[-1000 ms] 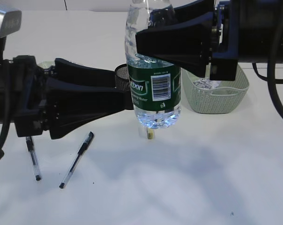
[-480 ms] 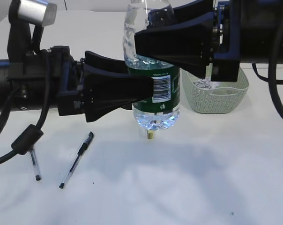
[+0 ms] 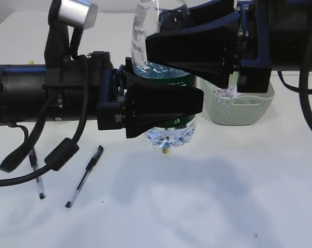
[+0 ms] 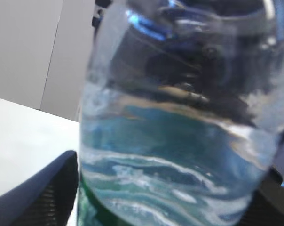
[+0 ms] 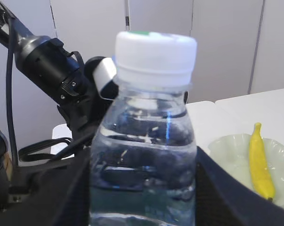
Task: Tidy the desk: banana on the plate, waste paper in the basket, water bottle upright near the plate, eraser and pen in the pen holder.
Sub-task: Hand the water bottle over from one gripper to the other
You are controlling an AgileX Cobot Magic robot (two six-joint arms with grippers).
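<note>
Above white counter (image 3: 238, 196), your right claw (image 3: 166, 49) grips clear plastic water bottle with green label (image 3: 169, 135) upright; left claw (image 3: 184, 106) straddles lower body, grip unclear.

Glossy clear plastic water bottle (image 3: 166, 135)

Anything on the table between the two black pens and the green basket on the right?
Only a small yellowish stub under the held clear water bottle; otherwise bare white tabletop between the black pens and pale green woven basket, exterior view.
</note>
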